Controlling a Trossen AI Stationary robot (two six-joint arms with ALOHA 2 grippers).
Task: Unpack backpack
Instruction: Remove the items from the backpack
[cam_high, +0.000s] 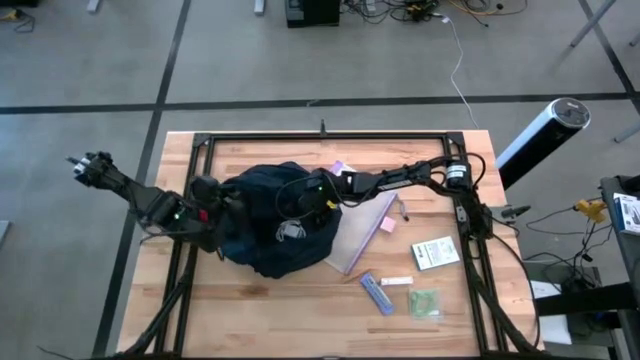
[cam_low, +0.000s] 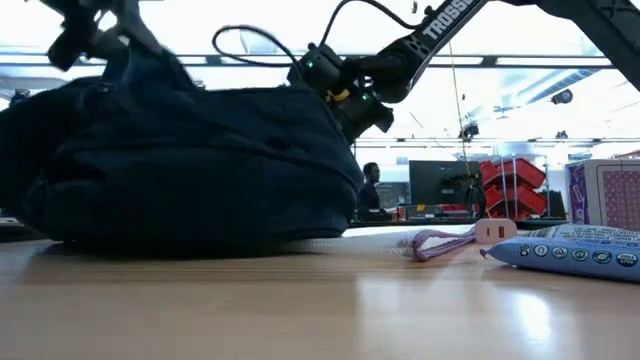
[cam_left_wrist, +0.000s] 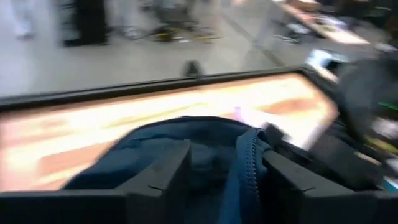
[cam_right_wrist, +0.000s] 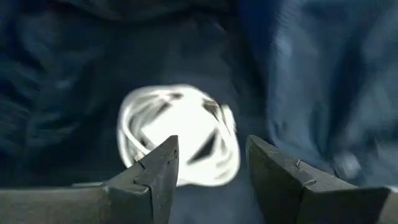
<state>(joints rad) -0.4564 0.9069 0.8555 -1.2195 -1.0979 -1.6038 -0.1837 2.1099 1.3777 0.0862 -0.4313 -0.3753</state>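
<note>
while backpack (cam_high: 270, 235) gapes, right gripper (cam_right_wrist: 211, 165) nears cable (cam_right_wrist: 180, 134).

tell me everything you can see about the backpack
The backpack is dark navy soft fabric, rounded and slumped, lying left of centre on the wooden table. Its right edge rests over a clear pouch. The left gripper has a fold of its fabric between open fingers; the right gripper reaches inside, over a coiled white cable.

Clear zip pouch (cam_high: 362, 236), white card pack (cam_high: 436, 253), blue wrapper (cam_high: 378, 292), green packet (cam_high: 424, 303) on wooden table (cam_high: 280, 310).
</note>
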